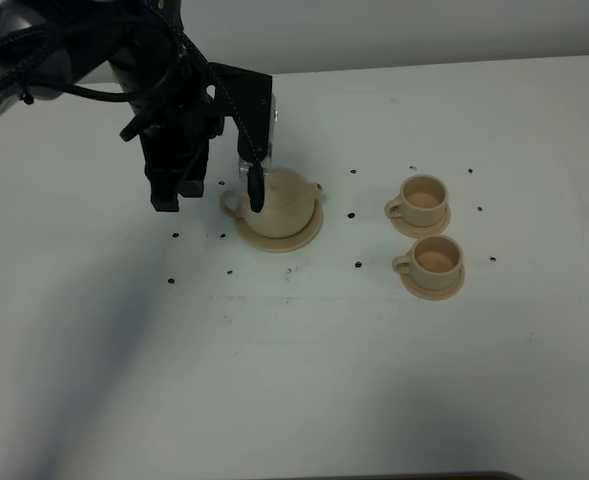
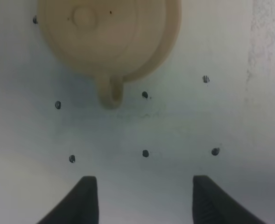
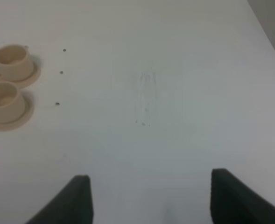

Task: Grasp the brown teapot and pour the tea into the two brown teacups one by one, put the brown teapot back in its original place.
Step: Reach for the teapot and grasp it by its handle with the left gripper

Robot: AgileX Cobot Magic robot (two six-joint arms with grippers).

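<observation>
The round pale tan ceramic teapot [image 1: 279,200] sits on its wide flat saucer [image 1: 299,241], upper centre of the high view. Its loop handle [image 2: 110,91] points at the left gripper [image 2: 146,200], the nearer one, jaws spread and empty. The right gripper [image 3: 149,200] is equally spread.

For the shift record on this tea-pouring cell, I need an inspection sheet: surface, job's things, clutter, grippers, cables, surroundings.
Surface: white table, small black dots around the crockery.
Job's things: brown teapot, lid on, upright on its wide saucer; two brown teacups upright on small saucers, contents unclear.
Clutter: nothing seen.
Grippers: left gripper open, short of the teapot handle; right gripper open over bare table.
Cables: black cables along the left arm.
Surroundings: grey wall behind the table.
</observation>
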